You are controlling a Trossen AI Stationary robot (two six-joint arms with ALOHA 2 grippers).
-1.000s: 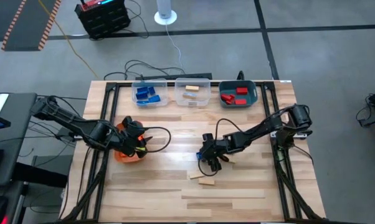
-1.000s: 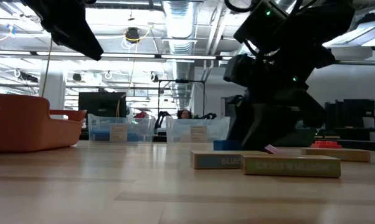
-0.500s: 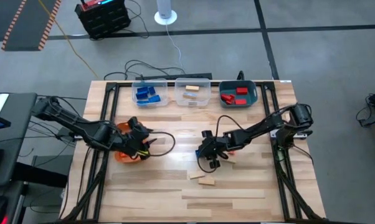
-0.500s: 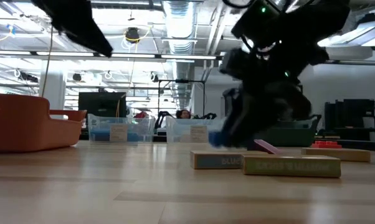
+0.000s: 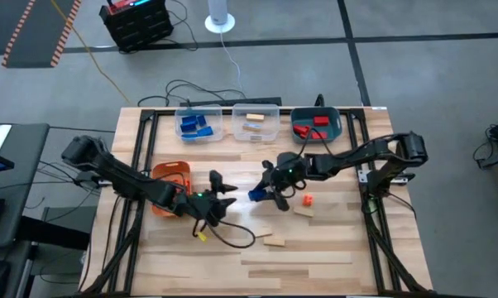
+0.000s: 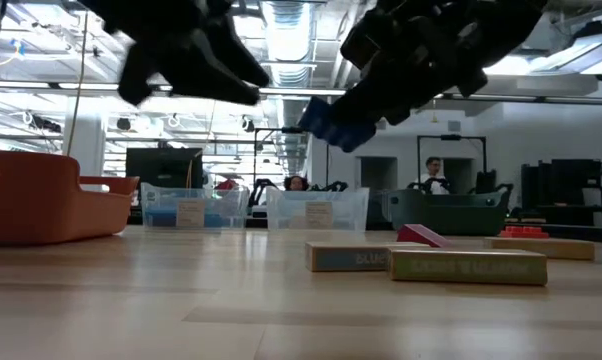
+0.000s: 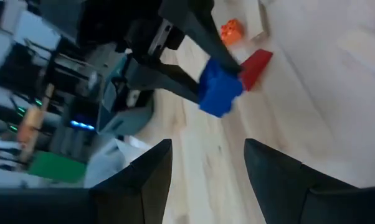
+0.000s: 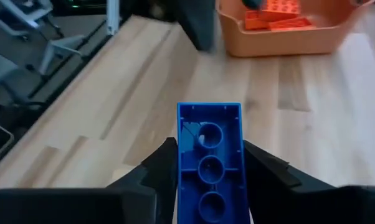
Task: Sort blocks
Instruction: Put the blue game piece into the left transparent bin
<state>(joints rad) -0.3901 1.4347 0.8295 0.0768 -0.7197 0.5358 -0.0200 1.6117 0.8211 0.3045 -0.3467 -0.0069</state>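
My right gripper [image 5: 264, 192] hovers over the middle of the table, shut on a blue toy brick [image 5: 256, 195] that shows raised above the table in the low view [image 6: 331, 120]. My left gripper [image 5: 222, 199] is open just to its left, fingers [image 7: 144, 180] spread and holding nothing, facing the brick [image 7: 220, 87]. An orange block [image 5: 308, 199], a red block [image 7: 256, 65] and tan blocks [image 5: 274, 241] lie flat on the table. More orange bricks sit in the orange bin [image 8: 287, 25]. My right gripper pinches the blue brick between its two fingers by its long sides [image 8: 182, 162]. The brick lies along the fingers, its hollow underside toward the wrist camera. The fingers come about level from the table's right, and the brick is lifted clear.
Along the far edge stand a clear bin with blue bricks [image 5: 198, 124], a clear bin with tan pieces [image 5: 256, 122] and a teal bin with red pieces [image 5: 316, 124]. The orange bin [image 5: 170, 178] sits at the left. Bare wood spans the near part.
My right gripper has risen from the table with the blue brick, lifting it clear, and shifted a little toward the far-left. My left gripper has moved from above the orange bin toward the right, out over the middle of the table, close to the brick.
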